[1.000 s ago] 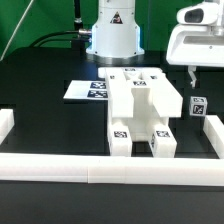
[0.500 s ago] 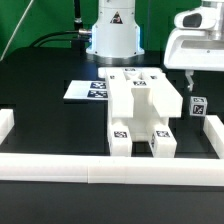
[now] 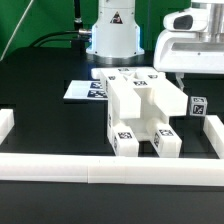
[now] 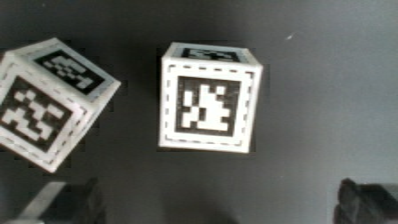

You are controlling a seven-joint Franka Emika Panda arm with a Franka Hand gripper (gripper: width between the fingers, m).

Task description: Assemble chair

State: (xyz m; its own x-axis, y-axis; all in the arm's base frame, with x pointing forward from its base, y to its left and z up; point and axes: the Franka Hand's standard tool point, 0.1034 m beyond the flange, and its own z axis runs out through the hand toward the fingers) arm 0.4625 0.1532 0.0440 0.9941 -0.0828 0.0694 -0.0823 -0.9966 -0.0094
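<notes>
The partly built white chair [image 3: 140, 108], a blocky body with tagged legs, stands in the middle of the black table. A small white tagged block [image 3: 197, 106] stands just off it on the exterior view's right. My gripper [image 3: 188, 82] hangs above that block and the chair's right edge. In the wrist view the block [image 4: 210, 98] sits ahead of my spread fingertips [image 4: 71, 200], not yet between them. A second small tagged block lies beside it. My gripper [image 4: 217, 205] is open and holds nothing.
The marker board [image 3: 84, 90] lies flat behind the chair on the exterior view's left. Long white border bars run along the front [image 3: 110, 168] and both sides [image 3: 6, 122]. The robot base [image 3: 112, 35] stands at the back.
My gripper has moved toward the exterior view's left, closer over the small block and the chair's edge. The chair looks slightly turned, its front legs shifted right.
</notes>
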